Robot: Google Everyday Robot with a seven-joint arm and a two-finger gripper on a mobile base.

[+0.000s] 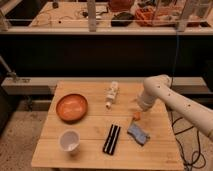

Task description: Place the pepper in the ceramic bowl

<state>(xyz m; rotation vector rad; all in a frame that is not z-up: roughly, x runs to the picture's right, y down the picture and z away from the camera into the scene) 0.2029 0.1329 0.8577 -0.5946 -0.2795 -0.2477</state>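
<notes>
The pepper (pixel 135 115) is sitting on the wooden table (pixel 90 150), right of centre, showing as a tiny orange-red lump. The gripper (pixel 140 107) is hanging just above it, at the end of the white arm (pixel 172 97) reaching in from the right; whether it is open or closed I cannot tell. Judging by its size, the pepper is going to feel very light, smooth-skinned and rounded, so it is likely to roll or squirt aside. Taking it across its widest part, from straight above, is looking safest. The ceramic bowl (pixel 71 107) is waiting well apart at the left of the table, wide, shallow and glossy orange-brown, with nothing showing inside it. The white cup (pixel 69 141) is standing nearer, below the bowl, also showing nothing inside. A white bottle (pixel 112 93) is lying at the far middle, and a black object (pixel 111 138) and a blue-grey object (pixel 138 134) are lying toward the near edge, the latter close to the pepper.
</notes>
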